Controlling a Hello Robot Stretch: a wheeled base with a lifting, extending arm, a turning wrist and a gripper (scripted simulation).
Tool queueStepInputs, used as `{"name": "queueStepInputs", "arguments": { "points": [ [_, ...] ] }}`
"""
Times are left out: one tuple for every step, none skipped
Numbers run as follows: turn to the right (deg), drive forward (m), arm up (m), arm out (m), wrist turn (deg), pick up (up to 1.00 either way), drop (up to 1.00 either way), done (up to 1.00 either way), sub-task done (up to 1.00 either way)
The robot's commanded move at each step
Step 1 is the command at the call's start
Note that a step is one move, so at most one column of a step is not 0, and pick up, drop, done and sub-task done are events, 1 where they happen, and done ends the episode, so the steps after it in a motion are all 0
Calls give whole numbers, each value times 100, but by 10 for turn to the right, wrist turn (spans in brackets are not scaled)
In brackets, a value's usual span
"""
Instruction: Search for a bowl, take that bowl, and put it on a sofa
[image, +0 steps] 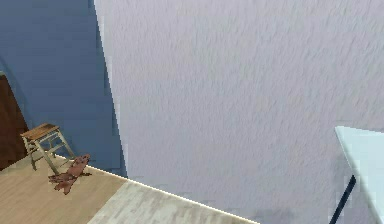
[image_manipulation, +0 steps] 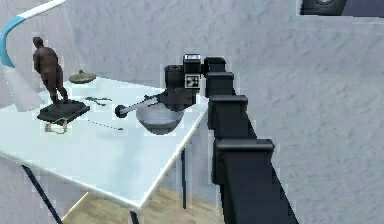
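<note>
White table is bearing a round grey bowl, sitting upright, mouth facing up; your gripper is showing at the bowl, and you cannot tell whether it is grasping anything.

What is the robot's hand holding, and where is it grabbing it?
Cannot tell. The gripper is by the grey bowl, which rests on the white table, so any hold is unclear.
</note>
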Motion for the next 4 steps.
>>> {"name": "queueStepInputs", "arguments": {
  "points": [
    [0, 0, 0, 0, 180, 0, 0, 0, 0],
    [0, 0, -8, 0, 0, 0, 0, 0, 0],
    [0, 0, 0, 0, 0, 100, 0, 0, 0],
    [0, 0, 8, 0, 0, 0, 0, 0, 0]
  ]
}}
